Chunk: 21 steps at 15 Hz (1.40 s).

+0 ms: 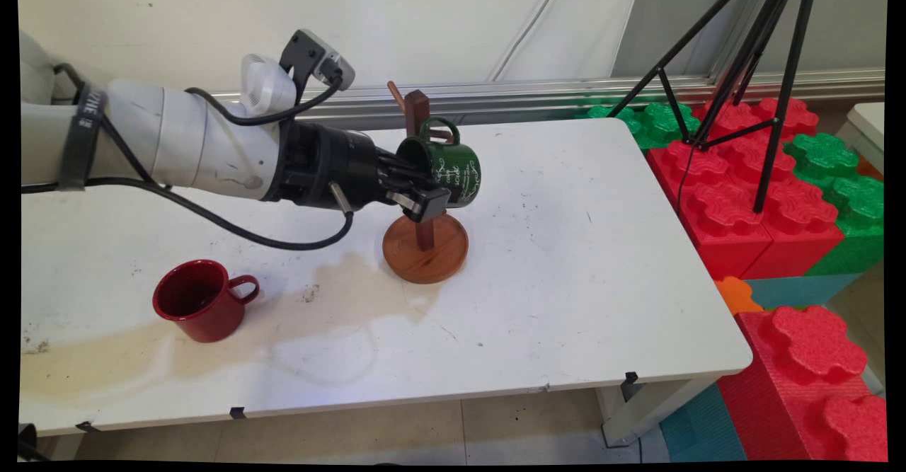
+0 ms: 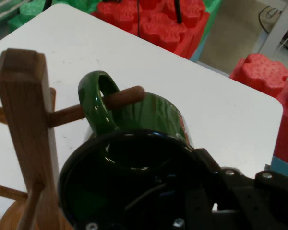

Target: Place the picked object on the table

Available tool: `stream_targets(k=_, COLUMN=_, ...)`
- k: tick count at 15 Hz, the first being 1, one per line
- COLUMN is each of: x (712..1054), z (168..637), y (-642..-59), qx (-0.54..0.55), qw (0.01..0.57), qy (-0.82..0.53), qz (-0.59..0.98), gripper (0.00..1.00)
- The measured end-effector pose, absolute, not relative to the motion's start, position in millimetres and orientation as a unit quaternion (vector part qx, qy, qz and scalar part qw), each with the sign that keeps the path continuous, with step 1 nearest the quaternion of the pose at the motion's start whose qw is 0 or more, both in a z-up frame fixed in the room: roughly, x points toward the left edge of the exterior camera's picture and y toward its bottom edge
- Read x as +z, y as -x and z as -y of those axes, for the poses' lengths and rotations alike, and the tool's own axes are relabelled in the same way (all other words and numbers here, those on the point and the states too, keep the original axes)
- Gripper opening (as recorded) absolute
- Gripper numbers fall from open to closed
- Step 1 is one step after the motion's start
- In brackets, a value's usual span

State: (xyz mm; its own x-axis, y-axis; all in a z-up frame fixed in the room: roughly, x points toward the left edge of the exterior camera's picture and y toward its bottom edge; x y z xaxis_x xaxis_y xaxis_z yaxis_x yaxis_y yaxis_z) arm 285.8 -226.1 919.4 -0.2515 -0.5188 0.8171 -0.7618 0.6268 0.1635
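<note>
Main view looks down on a white table (image 1: 566, 281) whose top is scuffed and crossed by the arm's wide, pale brown shadow in its near left part; behind it stands a white wall, and to the right lie big red and green foam blocks (image 1: 743, 189) with a black tripod (image 1: 764, 90) standing on them. Near the table's middle stands a wooden mug tree (image 1: 425, 242), a round disc base with a square upright post and slim round pegs. The gripper (image 1: 417, 185) comes in slanting down from the left, its jaws closed on the rim of a glossy green mug (image 1: 453, 168) with white lettering, one finger inside the mouth. The mug lies on its side, up off the table beside the post; the hand view shows its handle (image 2: 98, 103) threaded over a peg (image 2: 120, 98). A shiny red mug (image 1: 202, 302) stands upright well to the left, near the front edge. The table's right half lies bare to its rounded corners.
</note>
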Motion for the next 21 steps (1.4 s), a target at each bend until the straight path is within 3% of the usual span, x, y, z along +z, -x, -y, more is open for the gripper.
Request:
stream_targets(k=10, x=925.3, z=213.7, y=-283.1, qx=0.138, qw=0.449, qy=-0.349, qz=0.811, gripper=0.00)
stream_targets(k=21, x=939.7, z=189.5, y=-300.1, qx=0.153, qw=0.390, qy=-0.258, qz=0.871, gripper=0.00)
